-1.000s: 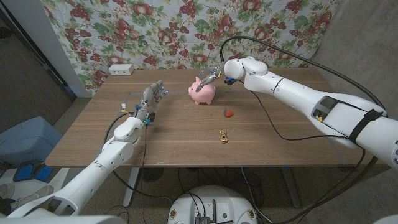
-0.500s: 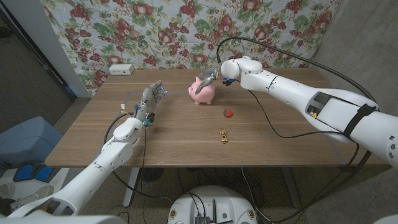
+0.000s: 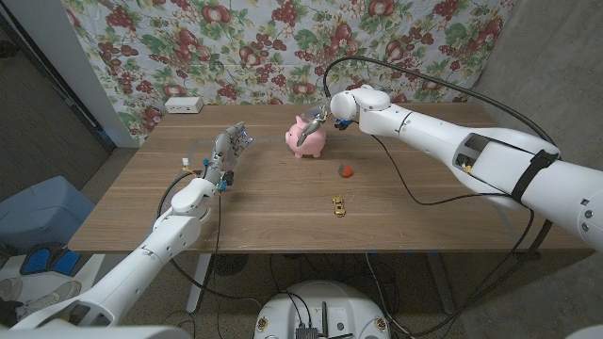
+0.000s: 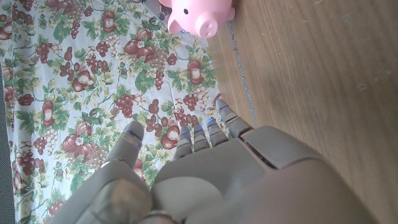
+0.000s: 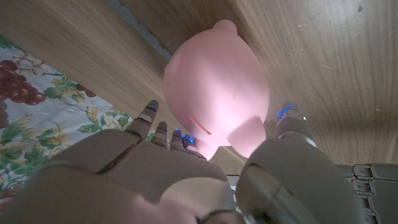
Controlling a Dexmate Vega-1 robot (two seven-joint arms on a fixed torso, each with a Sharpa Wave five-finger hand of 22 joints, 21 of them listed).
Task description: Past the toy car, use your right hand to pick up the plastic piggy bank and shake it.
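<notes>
The pink plastic piggy bank (image 3: 308, 143) stands on the far middle of the wooden table (image 3: 273, 212), beyond the small yellow toy car (image 3: 337, 205). My right hand (image 3: 316, 120) hovers right over the pig's back. In the right wrist view the piggy bank (image 5: 217, 93) sits between the fingers (image 5: 163, 132) on one side and the thumb on the other of my right hand (image 5: 180, 180), and no firm grip shows. My left hand (image 3: 229, 149) stands upright at the table's left with fingers apart and nothing in it. The left wrist view has the piggy bank (image 4: 198, 15) far beyond my left hand (image 4: 217, 180).
A small red and dark object (image 3: 346, 170) lies between the pig and the toy car. A white box (image 3: 184, 104) sits at the table's back left corner. A floral cloth hangs behind the table. A black cable runs across the right side.
My right hand has shifted slightly left and lower over the piggy bank. The pig, the toy car and my left hand have stayed in place.
</notes>
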